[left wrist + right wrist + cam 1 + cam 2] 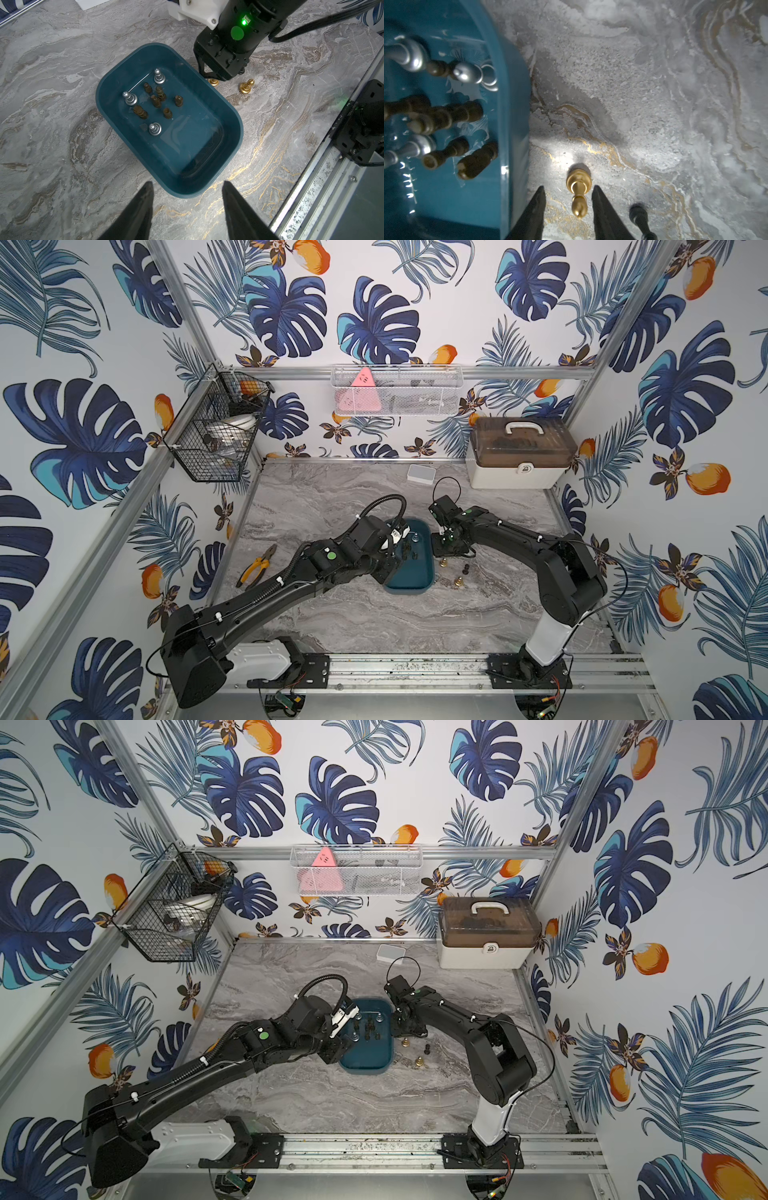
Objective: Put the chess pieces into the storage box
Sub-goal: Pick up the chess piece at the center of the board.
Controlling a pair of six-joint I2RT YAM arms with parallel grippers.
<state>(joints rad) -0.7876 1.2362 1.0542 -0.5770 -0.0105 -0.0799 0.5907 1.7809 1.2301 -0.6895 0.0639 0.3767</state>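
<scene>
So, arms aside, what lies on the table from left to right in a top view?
Yellow pliers, storage box, gold chess piece next to it, second gold chess piece, white case.

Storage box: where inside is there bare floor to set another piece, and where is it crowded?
The storage box is bare in the half nearest the left gripper. The chess pieces crowd the other half.

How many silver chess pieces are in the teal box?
3 silver pieces, all upright in the box: one near the wall facing the gold pieces, one toward the opposite wall, one nearer the middle. None looks hidden.
</scene>
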